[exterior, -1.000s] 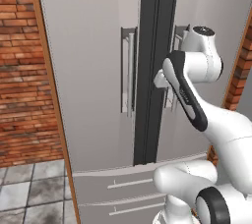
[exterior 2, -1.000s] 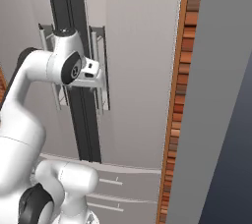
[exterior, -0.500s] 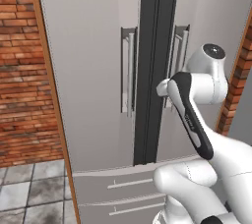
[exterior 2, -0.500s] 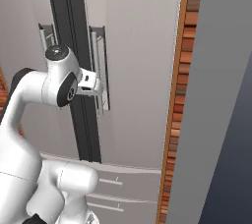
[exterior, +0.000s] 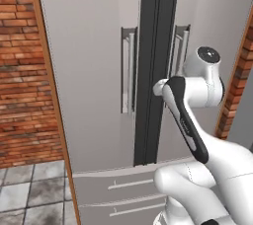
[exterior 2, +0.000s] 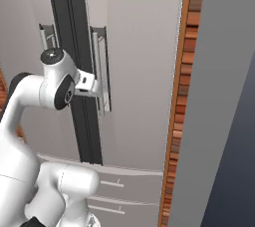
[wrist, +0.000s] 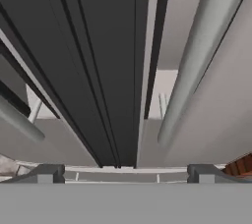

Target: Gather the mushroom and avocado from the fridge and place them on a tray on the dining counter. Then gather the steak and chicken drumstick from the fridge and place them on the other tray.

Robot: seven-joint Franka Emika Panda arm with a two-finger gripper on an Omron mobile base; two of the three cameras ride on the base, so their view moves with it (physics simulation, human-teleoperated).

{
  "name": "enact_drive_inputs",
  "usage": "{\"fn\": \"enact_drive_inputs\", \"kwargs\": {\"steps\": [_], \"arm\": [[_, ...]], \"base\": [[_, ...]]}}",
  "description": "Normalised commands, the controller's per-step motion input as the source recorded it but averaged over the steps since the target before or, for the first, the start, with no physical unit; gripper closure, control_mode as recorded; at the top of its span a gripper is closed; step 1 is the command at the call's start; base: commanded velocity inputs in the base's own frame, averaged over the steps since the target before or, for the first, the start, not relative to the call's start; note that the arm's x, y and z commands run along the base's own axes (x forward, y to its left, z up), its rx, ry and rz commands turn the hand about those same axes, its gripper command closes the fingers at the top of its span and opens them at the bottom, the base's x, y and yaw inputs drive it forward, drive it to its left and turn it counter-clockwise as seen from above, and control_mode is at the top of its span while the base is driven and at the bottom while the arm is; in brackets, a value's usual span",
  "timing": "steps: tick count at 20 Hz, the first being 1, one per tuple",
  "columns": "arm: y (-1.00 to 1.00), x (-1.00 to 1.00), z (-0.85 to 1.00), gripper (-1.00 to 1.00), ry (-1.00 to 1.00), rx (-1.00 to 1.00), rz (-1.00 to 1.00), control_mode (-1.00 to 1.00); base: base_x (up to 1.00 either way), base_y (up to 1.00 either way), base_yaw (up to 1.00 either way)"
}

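A white robot arm reaches toward the closed fridge point(exterior: 94, 46) in a simulated kitchen — its wrist raised level with the door handles. The tall grey French-door unit stands shut, a dark centre strip point(exterior: 157, 61) running down between the two doors and two drawers point(exterior: 118, 189) closed below. In the left base view the arm's wrist sits in front of the right-hand handle point(exterior: 179, 46), while the left-hand handle point(exterior: 129, 71) stands clear beside the strip.

From the right base view, the gripper point(exterior 2: 94, 85) points at the right door, its light-coloured end just beside that door's vertical steel handle; whether it touches the bar cannot be told. The hand view looks along the fridge front: the jaws are spread wide with nothing between them, their two dark fingertips point(wrist: 48, 173) set well apart at the bottom, the centre strip between them and the right handle rising as a pale bar above the right tip.

Red brick wall point(exterior: 24, 71) with a wooden trim flanks the fridge on both sides — grey floor tiles point(exterior: 29, 194) show at lower left.
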Motion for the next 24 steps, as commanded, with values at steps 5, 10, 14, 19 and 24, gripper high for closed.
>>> {"fn": "enact_drive_inputs", "kwargs": {"steps": [5,10,14,19,24], "arm": [[0.0,0.0,0.0,-1.0,0.0,0.0,0.0,1.0],[0.0,0.0,0.0,-1.0,0.0,0.0,0.0,1.0],[0.0,0.0,0.0,-1.0,0.0,0.0,0.0,1.0],[0.0,0.0,0.0,-1.0,0.0,0.0,0.0,1.0],[-0.08,0.09,0.0,-1.0,-0.08,0.0,0.0,-1.0]], "base": [[-0.25,0.45,-0.06],[-0.13,0.3,-0.03],[-0.25,0.0,0.0],[0.01,0.0,0.0],[0.0,0.0,0.0]]}}
